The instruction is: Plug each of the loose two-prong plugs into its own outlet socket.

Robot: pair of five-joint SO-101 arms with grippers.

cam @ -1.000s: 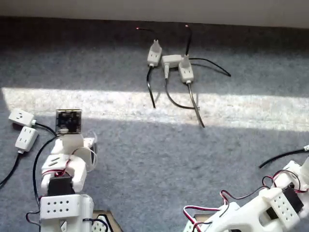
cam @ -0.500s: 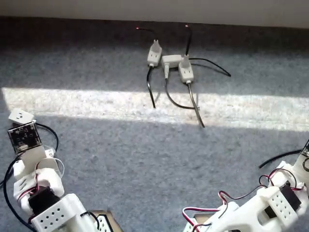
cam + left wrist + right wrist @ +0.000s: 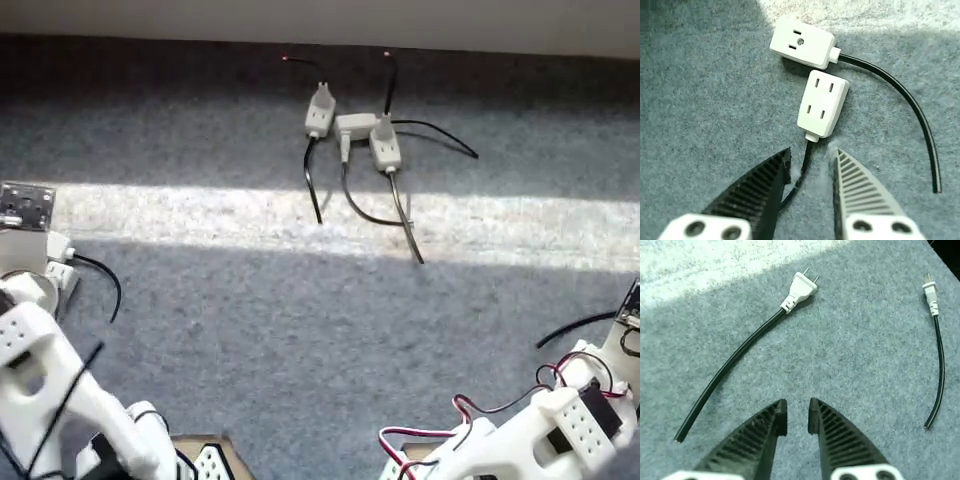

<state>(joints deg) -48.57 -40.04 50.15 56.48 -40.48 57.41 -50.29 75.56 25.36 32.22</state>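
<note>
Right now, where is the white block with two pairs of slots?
Left wrist view: the two-socket block lies on the carpet just ahead of the left gripper, beside the single-socket block.

High view: left arm (image 3: 40,370) was cut by the left and lower edges and covered parts of the two left outlet sockets (image 3: 62,272); right arm (image 3: 540,430) was cut by the lower and right edges and hid one end of a black cord (image 3: 578,325); seating of the far plugs (image 3: 350,130) was too small to judge. Left wrist view: socket cord (image 3: 804,162) ran under the dark finger (image 3: 762,190).
</note>
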